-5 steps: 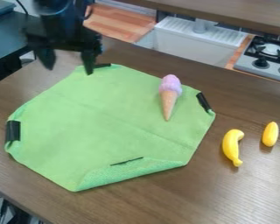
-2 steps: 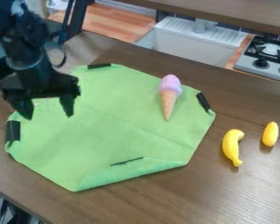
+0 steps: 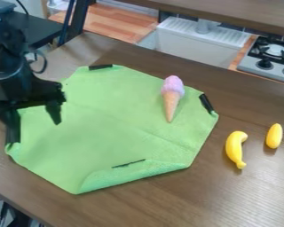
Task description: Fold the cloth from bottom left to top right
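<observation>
Gripper [image 3: 35, 132] wide, 9 o'clock on green cloth [image 3: 108, 119] | lower squarely, pinch edge shallowly, fold low toward 2 o'clock

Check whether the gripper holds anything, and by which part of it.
Nothing is held: the black two-finger gripper stands open by one edge of the green fabric cloth, its fingers wide apart.

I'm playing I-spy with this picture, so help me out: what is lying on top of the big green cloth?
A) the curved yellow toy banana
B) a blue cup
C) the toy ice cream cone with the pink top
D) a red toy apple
C, because the toy ice cream cone with the pink top lies on the green cloth, while the curved yellow toy banana is on the brown wooden table.
</observation>
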